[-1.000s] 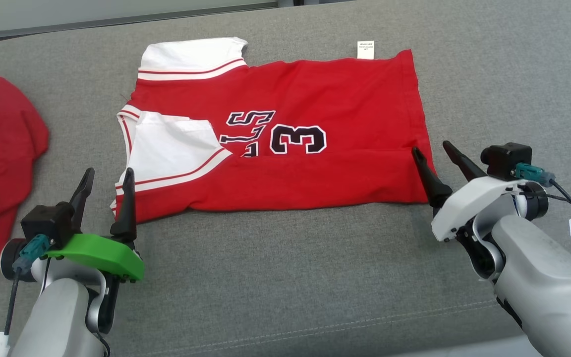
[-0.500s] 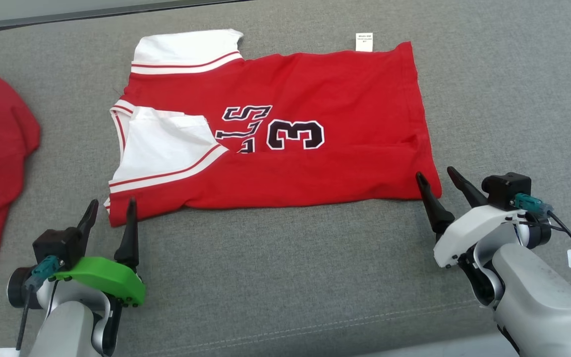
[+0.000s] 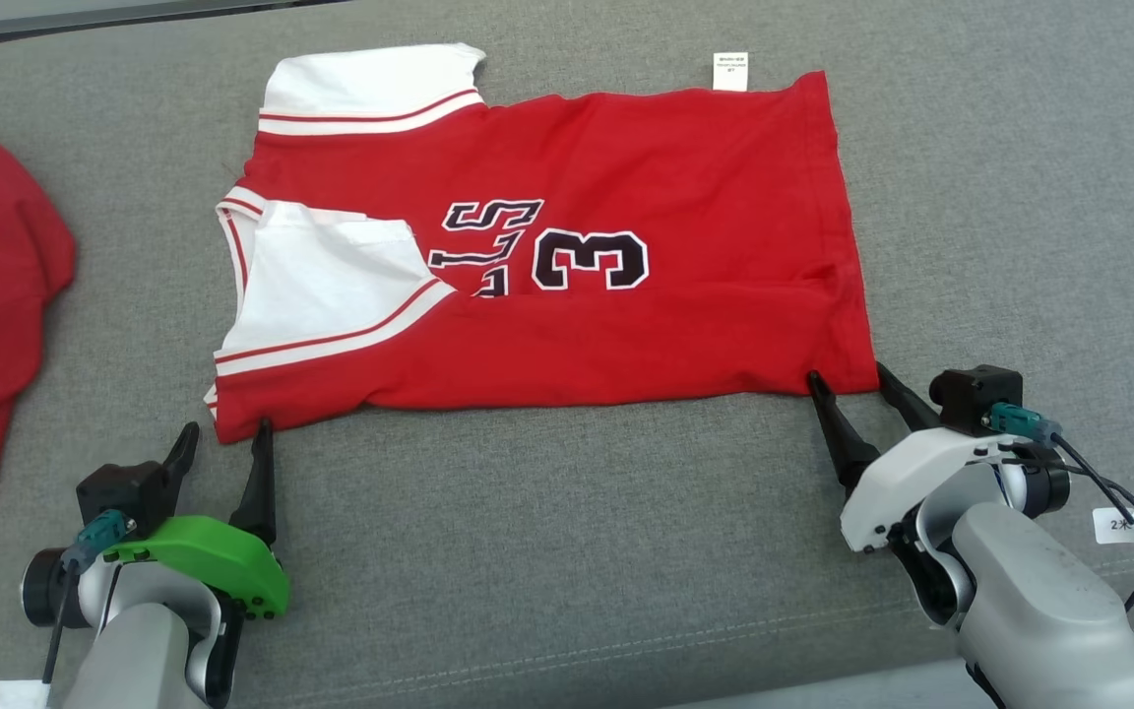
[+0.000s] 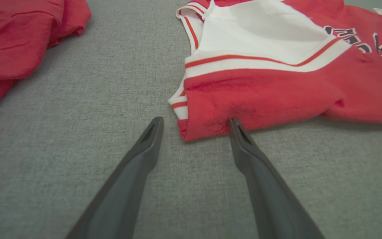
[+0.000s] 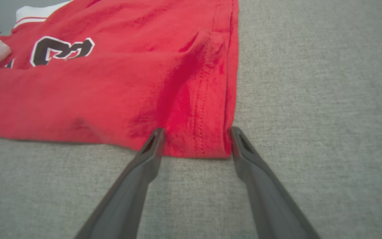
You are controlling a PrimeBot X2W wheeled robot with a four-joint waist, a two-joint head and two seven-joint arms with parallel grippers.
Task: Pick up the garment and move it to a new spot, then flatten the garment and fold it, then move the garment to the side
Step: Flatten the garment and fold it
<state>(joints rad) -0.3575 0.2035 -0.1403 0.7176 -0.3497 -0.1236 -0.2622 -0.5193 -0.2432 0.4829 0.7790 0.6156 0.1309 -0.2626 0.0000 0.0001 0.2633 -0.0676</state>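
My left gripper (image 3: 226,429) and right gripper (image 3: 849,373) gape empty at the garment (image 3: 685,197) corners — closing here may snag one layer only.

Red garment (image 3: 626,335), flat, with its near long edge folded over.
It lies sideways on the grey fabric surface (image 3: 567,551). The white, red-striped sleeve panels are at its left end and the hem at its right. A black "3" and lettering sit mid-body, and a small white tag (image 3: 730,71) is at the far edge.

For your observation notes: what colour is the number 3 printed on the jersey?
The 3 is black, outlined white, on the red jersey; clearest in the head view.
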